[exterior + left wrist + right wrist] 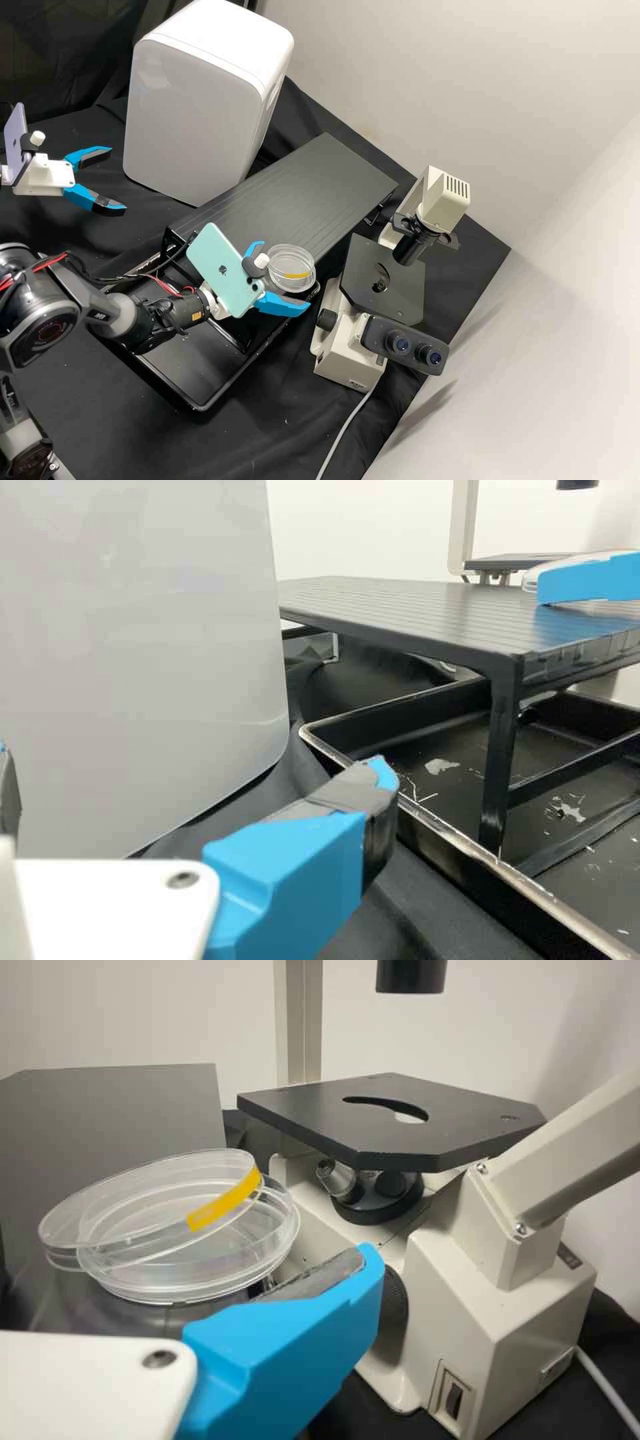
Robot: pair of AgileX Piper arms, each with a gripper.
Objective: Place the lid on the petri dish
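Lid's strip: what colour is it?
Yellow strip on the clear lid; best in the right wrist view.

Petri dish [215, 1265]: clear, shallow, round, upright, at near right corner of black raised rack [313, 187]. Lid [140, 1205]: clear, round, short yellow strip [224, 1200] across top near rim. Lid lies askew on dish, tilted and shifted sideways. One edge rests inside dish rim, opposite edge overhangs. Dish not fully covered.
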